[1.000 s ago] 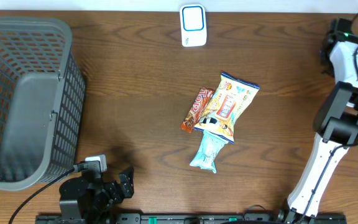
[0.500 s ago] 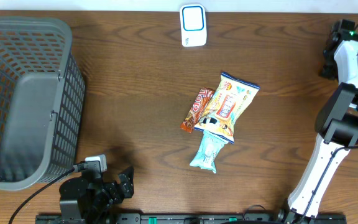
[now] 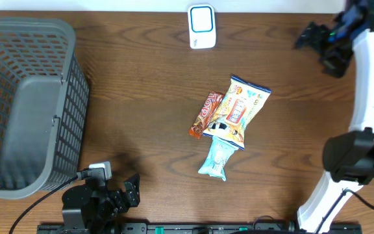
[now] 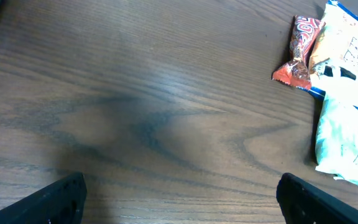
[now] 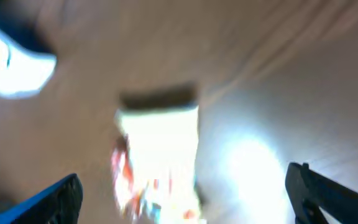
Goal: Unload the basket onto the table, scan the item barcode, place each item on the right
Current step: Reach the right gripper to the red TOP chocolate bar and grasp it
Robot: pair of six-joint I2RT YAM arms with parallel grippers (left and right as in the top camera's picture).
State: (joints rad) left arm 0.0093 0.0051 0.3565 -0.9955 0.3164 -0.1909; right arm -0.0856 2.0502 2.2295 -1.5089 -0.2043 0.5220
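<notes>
Well, the yellow snack bag lies to the left of my right gripper, well apart, with the red bar and pale blue packet touching it. That gripper gapes wide, holding nothing; so does my left gripper, the packets ahead to its right.

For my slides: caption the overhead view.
Colourful plastic snack packets piled on wooden table; grey mesh basket left, white scanner beyond.

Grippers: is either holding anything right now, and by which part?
Nothing is held. Left gripper and right gripper both stand open and empty; the three snack packets lie untouched on the table.
</notes>
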